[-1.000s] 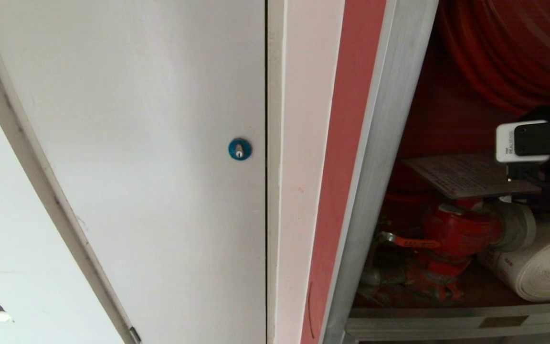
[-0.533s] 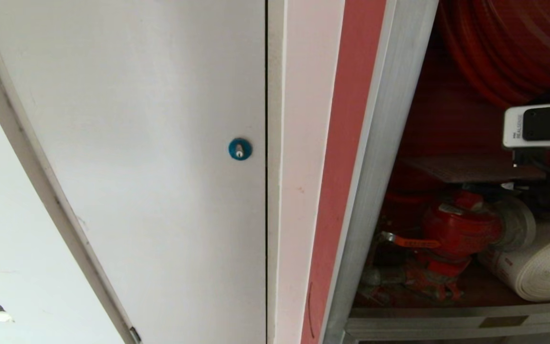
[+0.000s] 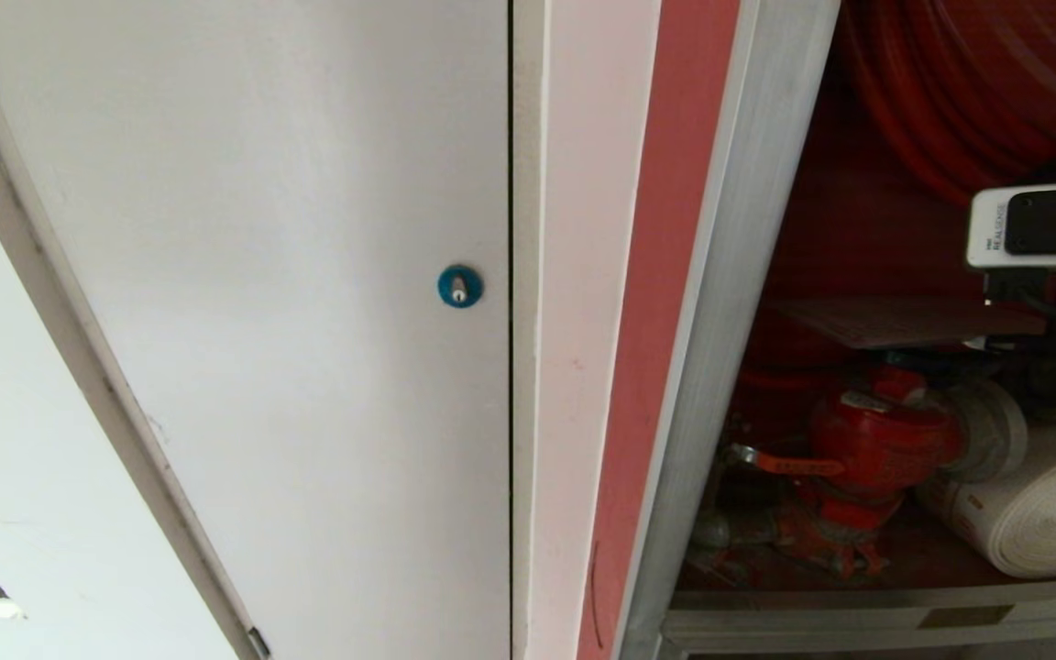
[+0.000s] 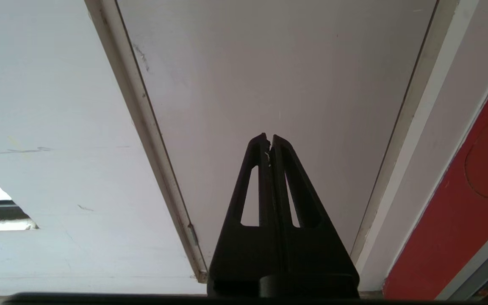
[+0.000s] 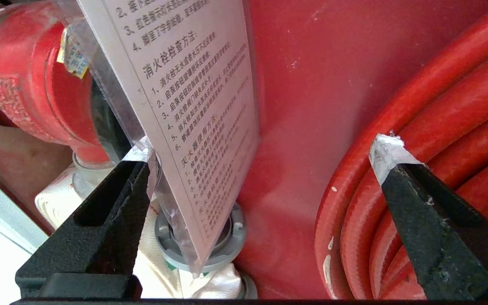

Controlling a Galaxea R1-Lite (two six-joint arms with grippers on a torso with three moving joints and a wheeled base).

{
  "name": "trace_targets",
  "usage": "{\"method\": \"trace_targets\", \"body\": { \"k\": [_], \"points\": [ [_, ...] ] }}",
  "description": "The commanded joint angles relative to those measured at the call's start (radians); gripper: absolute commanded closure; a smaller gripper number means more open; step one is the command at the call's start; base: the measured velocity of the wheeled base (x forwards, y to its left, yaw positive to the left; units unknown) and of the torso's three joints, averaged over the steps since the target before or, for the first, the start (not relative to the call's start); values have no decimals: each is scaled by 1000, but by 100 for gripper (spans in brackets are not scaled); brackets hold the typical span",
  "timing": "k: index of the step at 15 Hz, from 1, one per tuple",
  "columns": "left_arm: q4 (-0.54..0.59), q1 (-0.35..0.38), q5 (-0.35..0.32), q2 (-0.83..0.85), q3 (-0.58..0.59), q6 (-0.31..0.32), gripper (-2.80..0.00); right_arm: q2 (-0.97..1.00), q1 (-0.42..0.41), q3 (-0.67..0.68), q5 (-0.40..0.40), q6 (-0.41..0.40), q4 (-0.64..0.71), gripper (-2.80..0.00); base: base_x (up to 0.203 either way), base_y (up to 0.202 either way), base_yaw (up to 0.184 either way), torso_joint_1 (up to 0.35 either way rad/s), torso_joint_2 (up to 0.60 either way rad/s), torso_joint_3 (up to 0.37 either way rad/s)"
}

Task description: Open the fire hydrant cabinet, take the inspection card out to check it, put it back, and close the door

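Note:
The fire hydrant cabinet [image 3: 730, 302] stands open at the right, red inside, with its silver frame. The inspection card [image 3: 904, 321], white with rows of small print, is just above the red valve [image 3: 876, 440]. My right gripper [image 5: 263, 148] is open wide inside the cabinet. The card [image 5: 193, 106] stands between its fingers, close against one fingertip [image 5: 140, 159]; the other fingertip [image 5: 386, 148] is by the red hose reel [image 5: 439, 127]. In the head view only the right wrist [image 3: 1028, 229] shows. My left gripper [image 4: 269, 137] is shut and empty, parked. The door is out of view.
A white-grey panel [image 3: 290, 275] with a blue round lock [image 3: 460, 286] fills the left. A white rolled hose [image 3: 1041, 513] lies right of the valve, its grey coupling [image 5: 197, 250] under the card's corner. The cabinet's silver sill [image 3: 858, 614] runs below.
My right wrist has risen a little and shifted slightly right. The card, which showed more of its printed face, now shows less. The left arm has kept still.

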Motion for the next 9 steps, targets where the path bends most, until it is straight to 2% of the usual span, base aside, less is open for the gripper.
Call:
{"method": "trace_targets", "body": {
  "k": [1,9],
  "points": [
    [-1,0,0,0,7,0,0,3,0,7,0,-8,-9,-280,0,0,0,0,0,0],
    [-1,0,0,0,8,0,0,2,1,102,0,-8,-130,-280,0,0,0,0,0,0]
  ]
}}
